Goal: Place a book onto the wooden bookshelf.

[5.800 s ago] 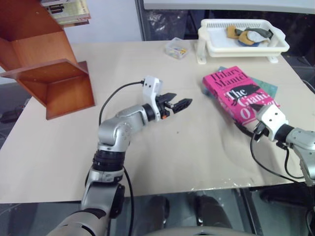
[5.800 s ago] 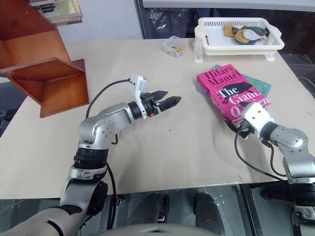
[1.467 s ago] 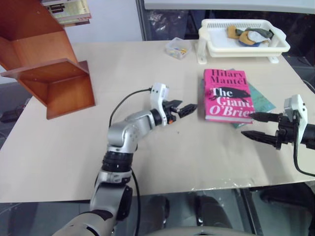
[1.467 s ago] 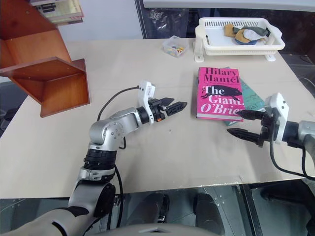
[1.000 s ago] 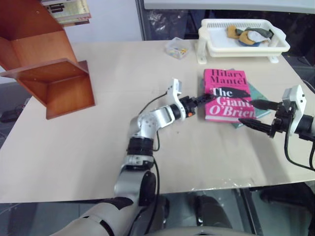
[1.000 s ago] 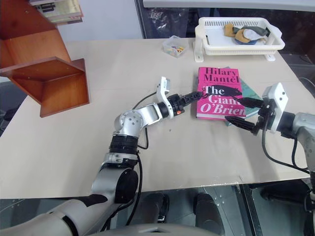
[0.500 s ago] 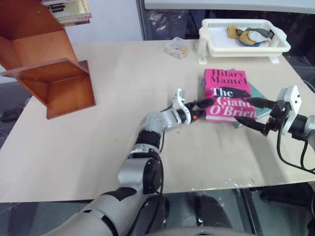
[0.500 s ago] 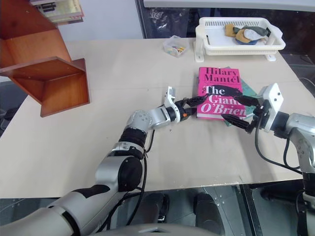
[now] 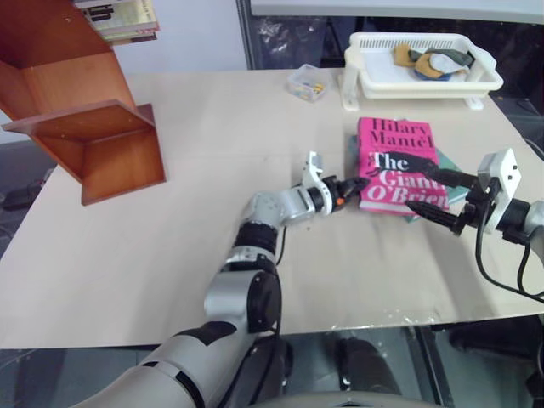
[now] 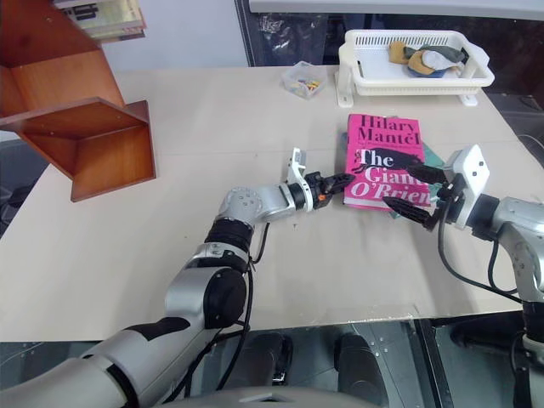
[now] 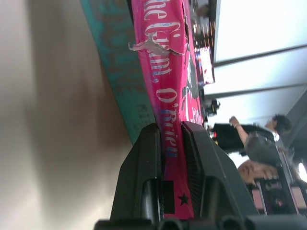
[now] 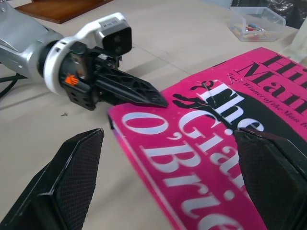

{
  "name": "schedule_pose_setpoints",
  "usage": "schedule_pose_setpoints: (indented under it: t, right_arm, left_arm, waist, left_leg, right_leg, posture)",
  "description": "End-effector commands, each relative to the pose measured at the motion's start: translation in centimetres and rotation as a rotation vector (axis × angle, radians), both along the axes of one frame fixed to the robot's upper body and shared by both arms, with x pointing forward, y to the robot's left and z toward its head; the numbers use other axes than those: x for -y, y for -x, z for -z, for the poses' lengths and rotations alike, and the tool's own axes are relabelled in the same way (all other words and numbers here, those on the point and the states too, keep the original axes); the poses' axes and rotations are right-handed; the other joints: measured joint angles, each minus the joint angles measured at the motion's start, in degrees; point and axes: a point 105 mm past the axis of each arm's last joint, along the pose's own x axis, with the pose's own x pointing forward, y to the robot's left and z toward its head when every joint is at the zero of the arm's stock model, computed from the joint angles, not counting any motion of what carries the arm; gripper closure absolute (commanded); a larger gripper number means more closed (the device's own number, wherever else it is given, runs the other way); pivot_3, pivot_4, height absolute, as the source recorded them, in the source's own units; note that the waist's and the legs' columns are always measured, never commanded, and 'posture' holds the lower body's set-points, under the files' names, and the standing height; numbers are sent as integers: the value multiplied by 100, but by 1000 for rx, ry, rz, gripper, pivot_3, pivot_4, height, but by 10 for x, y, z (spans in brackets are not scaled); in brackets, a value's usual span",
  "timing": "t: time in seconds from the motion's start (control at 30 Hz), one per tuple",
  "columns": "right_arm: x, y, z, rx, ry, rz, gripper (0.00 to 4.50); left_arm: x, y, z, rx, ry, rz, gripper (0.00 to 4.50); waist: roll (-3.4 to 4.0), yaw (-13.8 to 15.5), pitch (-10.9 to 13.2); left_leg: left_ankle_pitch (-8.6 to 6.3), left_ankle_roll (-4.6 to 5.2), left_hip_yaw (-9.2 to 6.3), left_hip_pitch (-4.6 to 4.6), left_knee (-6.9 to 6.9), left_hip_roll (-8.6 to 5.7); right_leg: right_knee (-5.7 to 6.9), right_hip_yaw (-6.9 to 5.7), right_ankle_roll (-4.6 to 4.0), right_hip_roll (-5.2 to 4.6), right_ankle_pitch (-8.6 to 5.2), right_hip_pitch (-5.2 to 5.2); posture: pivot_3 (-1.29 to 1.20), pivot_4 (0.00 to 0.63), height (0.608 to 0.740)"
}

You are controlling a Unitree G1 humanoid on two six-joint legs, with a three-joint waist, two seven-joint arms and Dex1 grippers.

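toward the tabletop's far right, you have the book [image 9: 399, 163] pinched at its near left corner by the left gripper [image 9: 355, 182], long axis running to the far edge; the right gripper [image 10: 414, 195], spread wide, flanks its near end, the wooden bookshelf [image 9: 81, 110] lying far left.

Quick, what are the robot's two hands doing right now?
Left gripper: shut on the pink book, at its spine corner.
Right gripper: open, its fingers spread wide at the book's near edge, holding nothing.

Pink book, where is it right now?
In the head views, the pink book lies on the teal book at the table's right, below the white basket, between both end effectors.
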Motion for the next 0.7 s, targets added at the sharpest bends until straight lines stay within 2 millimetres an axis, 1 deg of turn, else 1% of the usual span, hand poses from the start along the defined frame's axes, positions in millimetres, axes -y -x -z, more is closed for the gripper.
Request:
schedule_pose_setpoints:
  t: [0.03,0.13,0.2,0.27,0.3,0.33,0.4,0.43,0.53,0.63,0.7]
  right_arm:
    - [-6,0,-10,58,9,-21,0]
    - [-7,0,-9,57,10,-22,0]
    - [-7,-1,-8,56,13,-22,0]
    - [-8,0,-7,55,16,-22,0]
    - [-8,0,-6,52,18,-22,0]
    - [-8,0,-4,47,23,-23,0]
    - [-7,0,-2,41,32,-21,0]
    - [-7,-1,-1,40,38,-18,0]
    - [-4,-7,3,34,61,3,0]
    - [-3,-15,9,18,61,29,0]
    - [-1,-21,14,1,68,49,0]
  left_arm:
    - [12,20,-11,22,47,80,4176]
    - [10,32,-7,29,17,100,4176]
    - [5,35,-6,33,15,83,4176]
    - [-1,37,-4,29,1,60,3306]
    - [-4,39,-3,23,2,56,2981]
    - [-5,42,-3,18,3,62,2467]
    - [-6,50,-4,10,20,86,1636]
    - [-6,55,-4,10,28,103,1364]
    - [-8,60,-3,10,20,114,1364]
    - [-12,55,-1,1,13,97,1364]
    - [-12,53,-3,10,16,98,1364]
  waist:
    - [0,-13,0]
    - [1,-11,0]
    - [1,-3,0]
    - [1,-1,-1]
    - [1,0,-1]
    - [1,2,-1]
    - [1,2,-1]
    - [1,2,-1]
    - [1,1,-1]
    - [2,-1,-1]
    - [2,-3,-2]
  left_leg:
    - [0,0,1,0,0,0]
    - [0,-1,1,1,-2,3]
    - [0,-1,1,1,-1,3]
    - [0,-1,1,1,-1,2]
    - [0,-1,1,1,-1,2]
    - [0,-1,1,1,-1,2]
    - [0,-1,1,1,-1,2]
    - [0,-1,1,1,-1,2]
    - [0,-1,2,2,0,2]
    - [0,-2,3,4,1,1]
    - [1,-2,5,5,2,1]
  right_leg:
    - [0,1,0,0,0,-1]
    - [2,5,0,-1,0,-2]
    - [4,5,0,-1,0,-2]
    - [4,5,0,-2,0,-2]
    - [4,5,0,-4,0,-2]
    - [4,5,0,-5,0,-2]
    - [4,5,0,-4,0,-2]
    - [4,5,0,-4,0,-2]
    - [4,5,0,-3,0,-2]
    - [5,5,-1,-2,0,-1]
    - [6,6,-1,0,0,-1]
  posture:
    - [0,150,740]
    - [0,150,740]
    - [0,150,740]
    - [0,150,740]
    - [0,150,740]
    - [0,150,740]
    - [0,150,740]
    - [0,150,740]
    - [0,150,740]
    - [0,150,740]
    - [0,150,740]
